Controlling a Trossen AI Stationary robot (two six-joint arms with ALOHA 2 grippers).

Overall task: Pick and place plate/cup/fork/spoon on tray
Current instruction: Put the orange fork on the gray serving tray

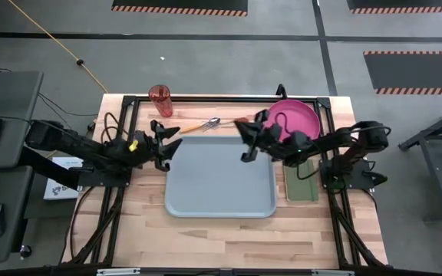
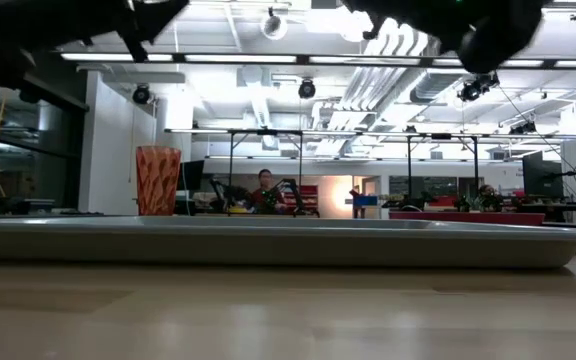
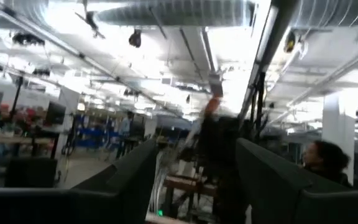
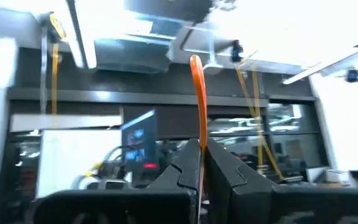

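The pale blue-grey tray (image 1: 219, 178) lies mid-table and fills the low view (image 2: 268, 242). The red-orange cup (image 1: 160, 100) stands upright beyond the tray's far left corner and also shows in the low view (image 2: 158, 180). The pink plate (image 1: 298, 116) lies at the far right, partly under my right arm. A spoon (image 1: 206, 125) lies on the table just past the tray's far edge. My right gripper (image 1: 245, 140) hovers over the tray's far right corner, shut on a thin orange utensil handle (image 4: 196, 106). My left gripper (image 1: 168, 143) is open and empty at the tray's far left corner. My right gripper pinches the thin orange handle (image 4: 197, 155) between its two fingers (image 4: 182, 165). The handle sticks out well past the fingertips to a rounded free end (image 4: 194, 60). The utensil is lifted clear of the table. Its other end is hidden behind the fingers, so I cannot tell fork from spoon.
A flat dark-green pad (image 1: 302, 182) lies right of the tray under my right arm. Black frame rails (image 1: 206, 98) run along the table's far edge and sides. Bare wood shows in front of the tray (image 1: 221, 238). People show in the room beyond (image 3: 319, 158).
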